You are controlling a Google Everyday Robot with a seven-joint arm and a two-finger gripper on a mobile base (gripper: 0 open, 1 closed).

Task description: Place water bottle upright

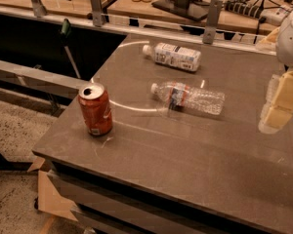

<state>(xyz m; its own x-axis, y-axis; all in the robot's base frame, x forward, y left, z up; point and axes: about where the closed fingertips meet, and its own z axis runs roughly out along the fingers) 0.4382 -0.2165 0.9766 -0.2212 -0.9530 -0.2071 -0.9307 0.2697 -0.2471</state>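
Observation:
The water bottle (pixel 188 97) lies on its side near the middle of the grey table (pixel 185 155). It is clear ribbed plastic with a white cap pointing left and a narrow red-and-dark label band. My gripper (pixel 276 106) hangs at the right edge of the view, to the right of the bottle and apart from it. Its pale yellowish fingers (pixel 278 113) point down over the table. It holds nothing that I can see.
An orange-red soda can (pixel 95 109) stands upright at the table's left front. A bottle with a wide white label (pixel 173 56) lies on its side at the back. A railing with metal brackets (pixel 211 13) runs behind the table. The floor drops off to the left.

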